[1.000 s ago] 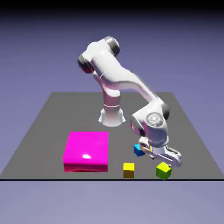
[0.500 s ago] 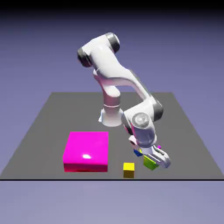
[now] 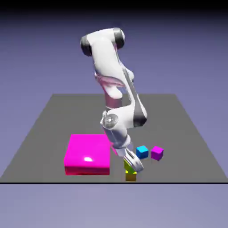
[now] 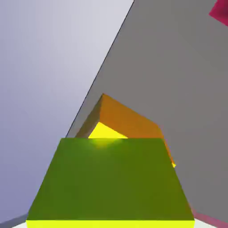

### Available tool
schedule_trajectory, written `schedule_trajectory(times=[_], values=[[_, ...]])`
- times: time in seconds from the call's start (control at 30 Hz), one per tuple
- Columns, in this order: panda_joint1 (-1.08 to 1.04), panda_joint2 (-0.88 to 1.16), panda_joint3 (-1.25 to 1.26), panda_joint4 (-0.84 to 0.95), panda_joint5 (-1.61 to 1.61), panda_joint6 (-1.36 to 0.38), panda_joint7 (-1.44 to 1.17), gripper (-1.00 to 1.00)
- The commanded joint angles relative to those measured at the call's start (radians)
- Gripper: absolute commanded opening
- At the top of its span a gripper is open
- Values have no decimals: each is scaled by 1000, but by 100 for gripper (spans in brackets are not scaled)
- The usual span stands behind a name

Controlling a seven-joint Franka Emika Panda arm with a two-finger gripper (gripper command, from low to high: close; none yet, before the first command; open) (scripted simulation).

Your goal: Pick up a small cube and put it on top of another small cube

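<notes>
The pincer (image 3: 132, 165) was clamped on the lime cube (image 4: 109, 182), holding it right over the yellow cube (image 3: 131, 176) beside the big pink block (image 3: 87, 153) on the tabletop (image 3: 44, 129).

Big magenta block (image 3: 87, 154) on grey table (image 3: 44, 124); cyan cube (image 3: 142, 152) near purple-magenta cube (image 3: 156, 152).

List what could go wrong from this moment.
1. The lime cube in the gripper sits right over the yellow cube, but the hand view shows their edges turned against each other; released like this, it may land skewed and slide off.
2. The yellow cube lies near the table's front edge, so a nudge could push it off.
3. The big magenta block is close beside the arm.
</notes>
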Motion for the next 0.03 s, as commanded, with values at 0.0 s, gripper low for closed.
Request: schedule_trajectory(times=[0.0], values=[[-16,-36,9,8,10,-44,-4,100]])
